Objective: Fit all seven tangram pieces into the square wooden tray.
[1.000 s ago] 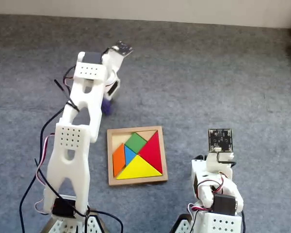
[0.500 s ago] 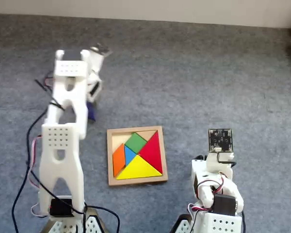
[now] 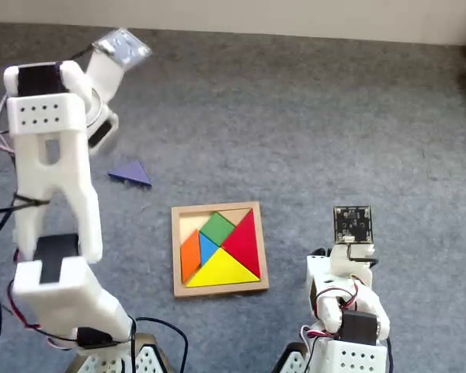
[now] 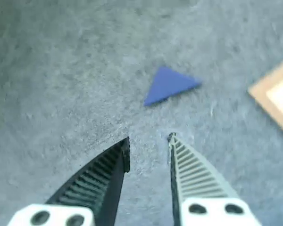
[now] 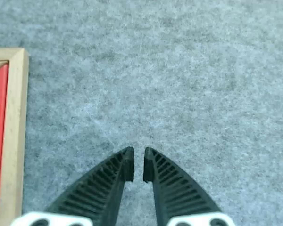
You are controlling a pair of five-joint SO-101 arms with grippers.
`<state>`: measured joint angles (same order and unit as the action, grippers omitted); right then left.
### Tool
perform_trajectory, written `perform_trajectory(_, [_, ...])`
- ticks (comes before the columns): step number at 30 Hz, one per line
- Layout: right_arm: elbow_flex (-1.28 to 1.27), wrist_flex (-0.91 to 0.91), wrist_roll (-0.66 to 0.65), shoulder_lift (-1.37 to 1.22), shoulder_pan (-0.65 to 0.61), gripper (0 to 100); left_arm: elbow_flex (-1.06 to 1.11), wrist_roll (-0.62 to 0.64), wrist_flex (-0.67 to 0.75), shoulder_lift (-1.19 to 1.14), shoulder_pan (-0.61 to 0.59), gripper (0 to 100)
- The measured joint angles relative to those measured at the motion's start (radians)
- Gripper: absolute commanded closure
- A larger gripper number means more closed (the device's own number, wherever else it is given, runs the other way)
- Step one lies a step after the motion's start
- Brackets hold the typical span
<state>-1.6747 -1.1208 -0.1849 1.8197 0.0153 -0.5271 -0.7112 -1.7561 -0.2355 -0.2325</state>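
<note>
The square wooden tray point(image 3: 217, 290) lies flat on the grey carpet point(image 3: 357, 124); inside it sit a big red triangle piece point(image 3: 245, 242), a big yellow triangle piece point(image 3: 221, 270), a green square piece point(image 3: 217, 228), an orange slanted piece point(image 3: 189, 255) and a small light-blue triangle piece point(image 3: 206, 247), all packed close together. A flat blue-purple triangle piece point(image 3: 130, 173) lies on the carpet outside the tray, off its far left corner and not touching it (nothing holds it). The left gripper point(image 4: 148, 140) hangs over the carpet to the left of the tray, near the loose triangle but apart from it; its two fingers are fairly close together with nothing between them. The right gripper point(image 5: 138, 165) sits over the carpet just off the tray's right side; its fingers are pulled almost together and grip nothing.
</note>
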Motion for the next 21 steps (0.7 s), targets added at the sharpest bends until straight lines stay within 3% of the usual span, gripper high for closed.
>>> perform_trajectory(6, [0.000,0.000,0.000,0.000,0.000,94.7,0.158,-0.305,0.032,0.049,0.002,74])
perform_trajectory(11, [0.000,0.000,0.000,0.000,0.000,94.7,0.319,-0.433,0.173,0.049,0.002,74])
perform_trajectory(21, [0.000,0.000,0.000,0.000,0.000,94.7,0.572,-0.474,0.440,0.049,0.002,74])
